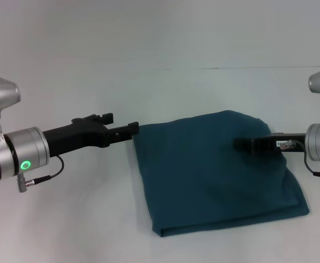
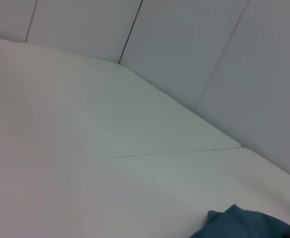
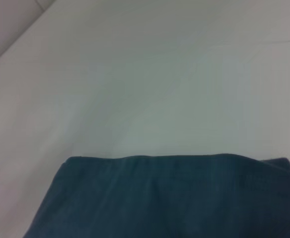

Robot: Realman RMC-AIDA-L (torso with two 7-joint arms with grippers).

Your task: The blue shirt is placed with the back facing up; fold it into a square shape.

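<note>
Plain white tabletop (image 1: 67,230), a thin seam running across its far part, blank pale wall panels (image 2: 184,44) behind it.

Nearest me, the large dark teal-blue cotton shirt (image 1: 209,175) is lying already folded into a rough, thick, four-sided pad, plain side up, its near edge straight and facing me and its far edge rounded and slightly puffed. It is sitting right of the table's middle.

My left gripper (image 1: 128,130) is reaching in from the left, its tips just at the pad's far left corner. I am reading its jaws as wide open, so they are not pinching fabric.

My right gripper (image 1: 241,144) is reaching over the pad's right half, pointing left. Its finger gap is hidden from me, so I cannot tell how wide it is standing or whether it is holding cloth.

My judgement: the folding is mostly done, and both arms are positioned at opposite sides for squaring up or letting go of the bundle.
</note>
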